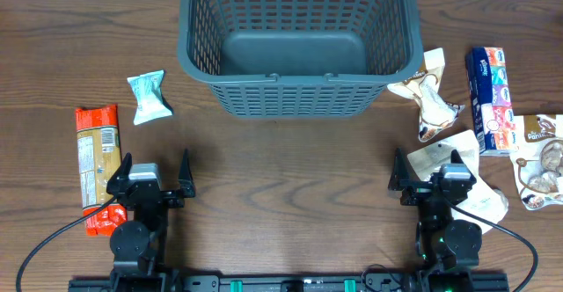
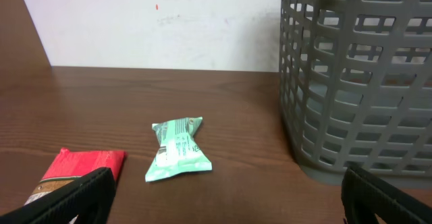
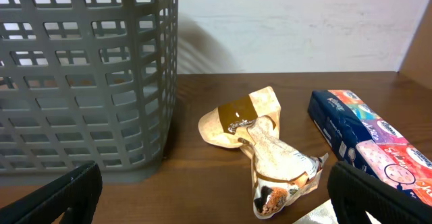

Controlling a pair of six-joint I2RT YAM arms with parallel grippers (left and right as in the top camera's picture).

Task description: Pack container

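Observation:
The dark grey slotted basket [image 1: 295, 41] stands empty at the back middle of the table; it also shows in the left wrist view [image 2: 358, 75] and the right wrist view [image 3: 81, 75]. My left gripper [image 1: 151, 185] is open and empty near the front left. A small mint-green pack [image 1: 148, 96] [image 2: 177, 150] and a long red pack [image 1: 95, 164] [image 2: 74, 173] lie by it. My right gripper [image 1: 437, 179] is open and empty at the front right. A tan crumpled pack [image 1: 428, 98] [image 3: 266, 150] and a blue box [image 1: 489, 98] [image 3: 374, 150] lie ahead of it.
A white pack [image 1: 462, 156] lies under and beside the right gripper. A white pouch with brown snacks [image 1: 538, 160] lies at the far right edge. A pale wall stands behind the table in both wrist views.

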